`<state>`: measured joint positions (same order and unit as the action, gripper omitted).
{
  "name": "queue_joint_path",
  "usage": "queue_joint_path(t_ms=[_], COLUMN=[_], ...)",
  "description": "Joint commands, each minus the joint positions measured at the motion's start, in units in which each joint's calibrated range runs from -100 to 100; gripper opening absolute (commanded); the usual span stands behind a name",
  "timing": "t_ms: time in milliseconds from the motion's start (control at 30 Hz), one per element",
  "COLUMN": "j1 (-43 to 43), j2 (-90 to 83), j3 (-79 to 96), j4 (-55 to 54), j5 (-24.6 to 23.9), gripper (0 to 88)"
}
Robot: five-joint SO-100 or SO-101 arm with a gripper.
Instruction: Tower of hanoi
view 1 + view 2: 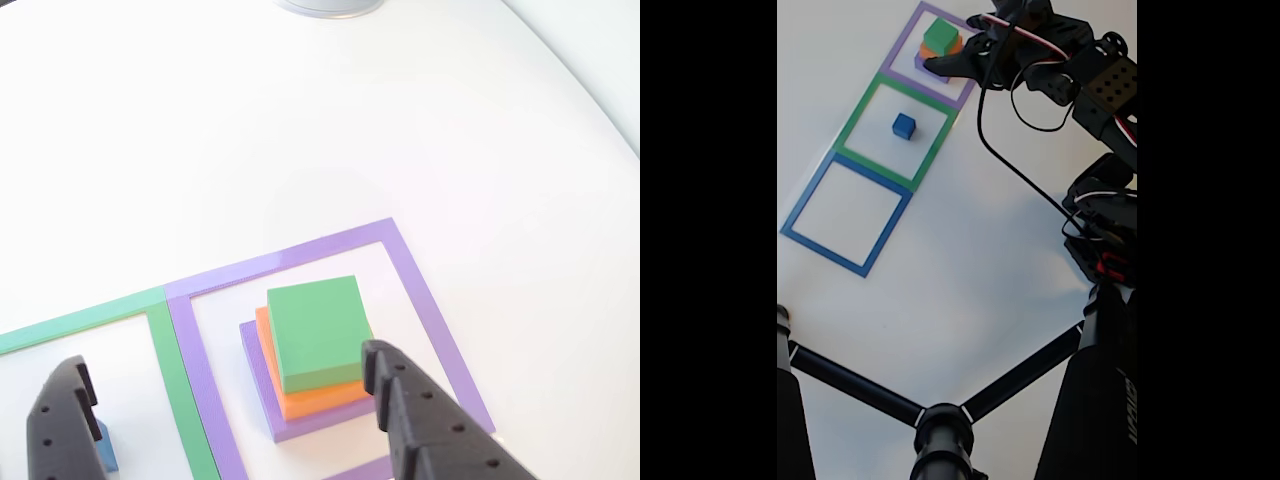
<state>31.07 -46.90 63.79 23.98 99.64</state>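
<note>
The green block (318,330) lies on the orange block (325,400), which rests on the wide purple block (255,375); this stack stands inside the purple tape square (420,290). In the fixed view the stack (940,40) sits at the top of the row. The small blue cube (903,125) stands alone in the green tape square (865,110); a corner of the blue cube (106,458) peeks out beside the left finger. My gripper (225,362) is open, with nothing between its fingers, which straddle the border between the two squares. In the fixed view my gripper (952,58) hangs at the stack's near side.
A blue tape square (845,215) with nothing in it lies below the green one. A black tripod (940,430) fills the bottom of the fixed view. The arm and its cables (1090,100) run down the right side. A grey round object (330,6) sits at the table's far edge.
</note>
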Motion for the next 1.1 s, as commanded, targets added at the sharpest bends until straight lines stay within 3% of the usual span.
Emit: queue_joint_path(t_ms=[0, 500, 1067], j1=[0.6, 1.9, 3.4], j2=[6.2, 25.8, 36.8], j3=[1.3, 4.3, 2.8], j4=[-13.5, -40.8, -51.9], j5=[0.4, 0.4, 0.4], gripper=[33.9, 37.1, 37.2])
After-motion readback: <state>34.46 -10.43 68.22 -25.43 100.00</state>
